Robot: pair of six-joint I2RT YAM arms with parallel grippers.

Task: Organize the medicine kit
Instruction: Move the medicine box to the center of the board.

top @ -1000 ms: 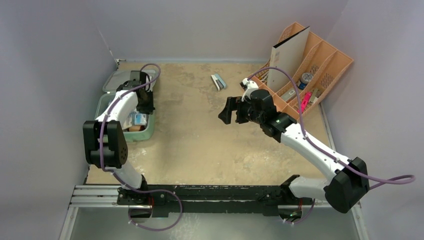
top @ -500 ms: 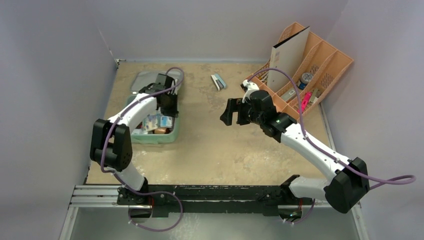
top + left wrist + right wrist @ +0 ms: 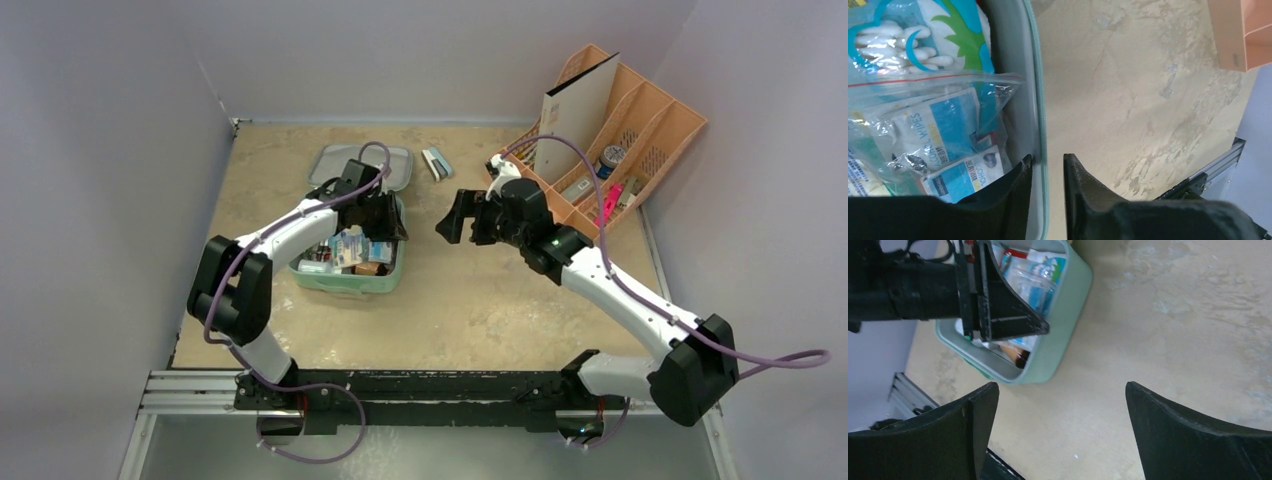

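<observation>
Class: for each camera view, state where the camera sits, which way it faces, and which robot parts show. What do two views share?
Top external: above and behind the bases, looking down on the table; left arm and right arm whole.
Left wrist: on the left arm, looking down along the left end effector, its fingers straddling the medicine kit wall.
Right wrist: on the right arm, facing the kit over the open right end effector.
Shared: both wrist views show the open kit.

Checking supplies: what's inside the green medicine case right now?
The medicine case holds cotton swabs and a zip bag of alcohol wipes. Whatever lies underneath is covered.
</observation>
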